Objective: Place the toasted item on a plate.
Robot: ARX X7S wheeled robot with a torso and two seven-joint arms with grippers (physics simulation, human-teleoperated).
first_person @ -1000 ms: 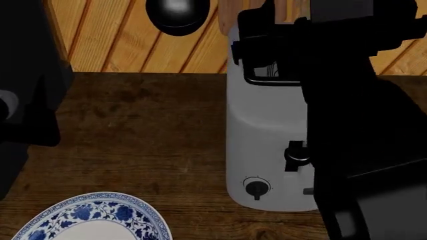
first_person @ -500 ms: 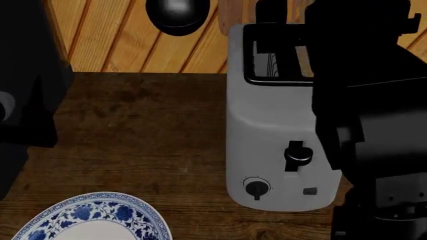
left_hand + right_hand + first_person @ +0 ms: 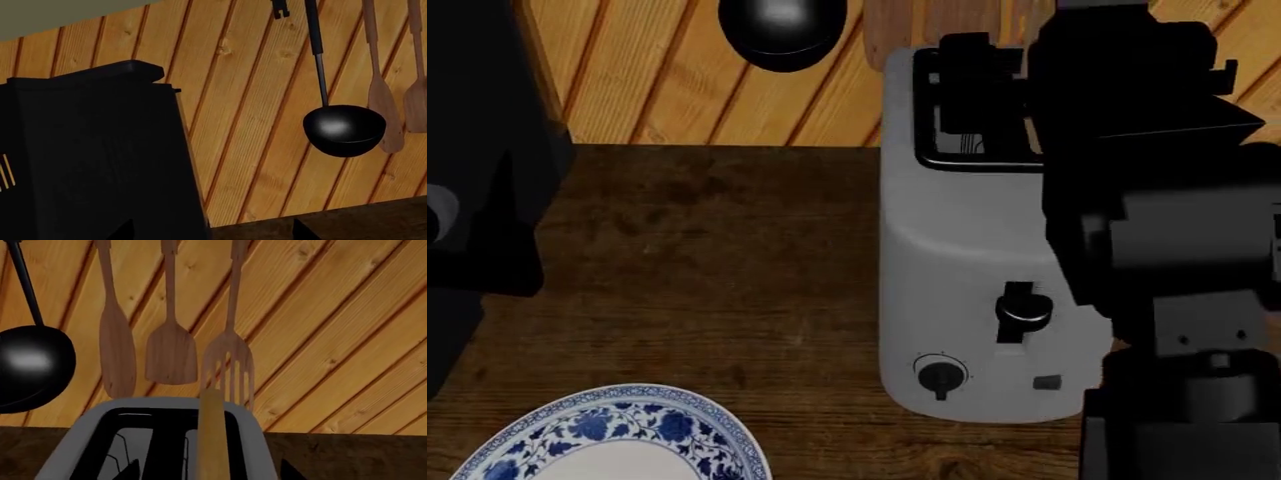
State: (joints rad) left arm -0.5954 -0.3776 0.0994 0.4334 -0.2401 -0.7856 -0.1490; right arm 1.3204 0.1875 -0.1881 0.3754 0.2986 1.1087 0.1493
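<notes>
Right wrist view looks down on the toaster (image 3: 167,440), and the toasted item (image 3: 213,432) stands upright in a slot, seen edge-on as a thin tan strip that rises above the slot opening. Two dark fingertips (image 3: 130,471) show at the frame's lower edge, one to each side of the slice and apart from it, so the right pincer (image 3: 208,472) looks spread and not yet closed on anything. From the head view the right arm covers the toaster's (image 3: 961,260) top, hiding the bread. The plate (image 3: 627,435) lies on the table (image 3: 707,260) near the robot, well apart from the toaster, with nothing visible on the part that shows. The left pincer shows its two fingertips wide apart at the lower edge of the left wrist view, so it looks open.

The slice is probably light, stiff and somewhat brittle, with a dry, rough crust that should not slip. The best hold seems to be across its two flat faces, on the exposed upper part, with gentle pressure and a straight lift.
</notes>
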